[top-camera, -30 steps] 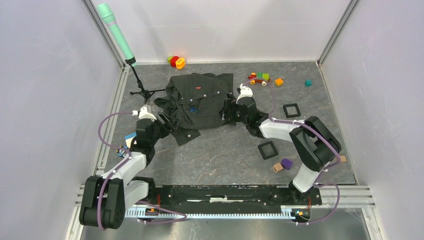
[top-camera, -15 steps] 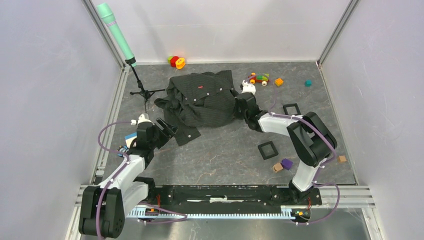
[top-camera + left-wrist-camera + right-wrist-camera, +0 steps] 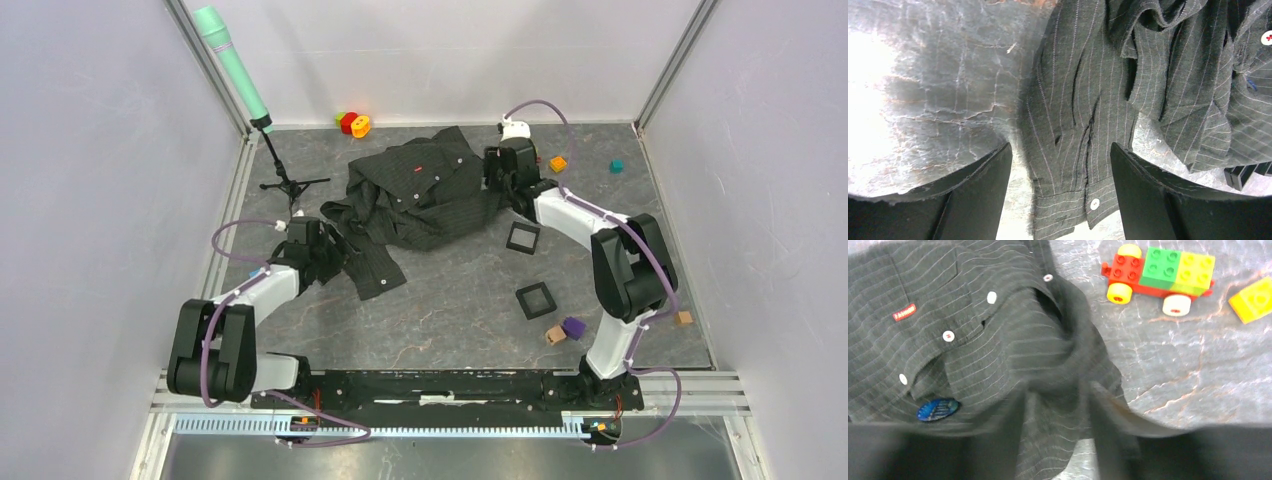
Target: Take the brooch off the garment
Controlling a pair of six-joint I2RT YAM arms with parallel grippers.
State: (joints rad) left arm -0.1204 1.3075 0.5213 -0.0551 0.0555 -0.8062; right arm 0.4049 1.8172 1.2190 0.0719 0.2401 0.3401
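The garment lay crumpled at the rear middle of the table, one sleeve trailing toward the left arm. The right gripper was part open and opening at a bunched fold at the garment's right edge, its fingers blurred in the wrist view. The brooch sat on the shirt front, just below the row of white buttons and close beside that gripper. The left gripper was released, jaws spread wide, with the sleeve cuff lying between them.

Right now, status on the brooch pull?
Left fingers open over shirt. Right fingers part open at a shirt fold, view blurred. Brooch on shirt, ungripped, nothing covering it.
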